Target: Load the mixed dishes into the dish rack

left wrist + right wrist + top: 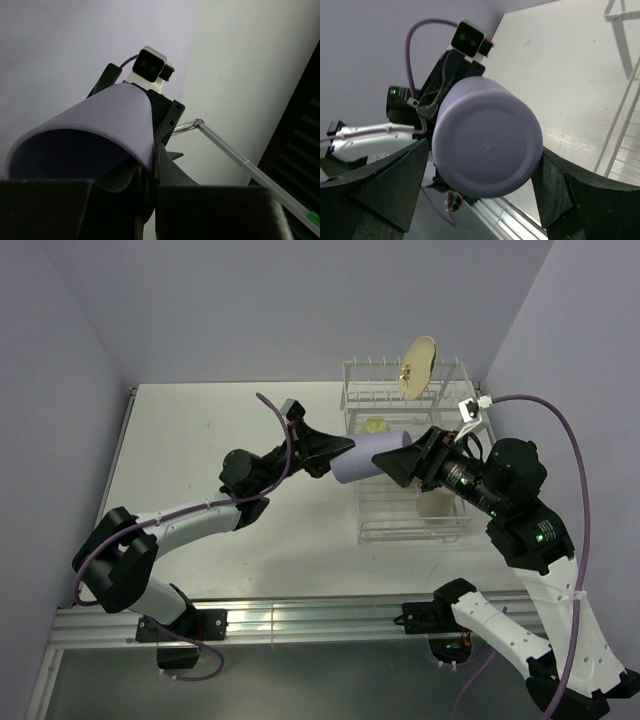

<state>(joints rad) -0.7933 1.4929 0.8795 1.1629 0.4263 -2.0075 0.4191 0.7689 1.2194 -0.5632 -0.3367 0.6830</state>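
The lavender tumbler (365, 458) hangs on its side in the air at the left edge of the dish rack (410, 530). My left gripper (335, 452) is shut on its rim wall, one finger inside and one outside, as the left wrist view (150, 160) shows. My right gripper (405, 460) is open, its fingers close on both sides of the tumbler's base (487, 145). The cream plate (417, 367) stands among the prongs. The yellow-green mug (377, 425) and the tan tumbler (435, 503) are in the rack. The white bowl is hidden.
The rack's white wires (620, 100) show at the right of the right wrist view. The white table (230, 430) reaches left of the rack to purple walls. A metal rail (300, 622) runs along the near edge.
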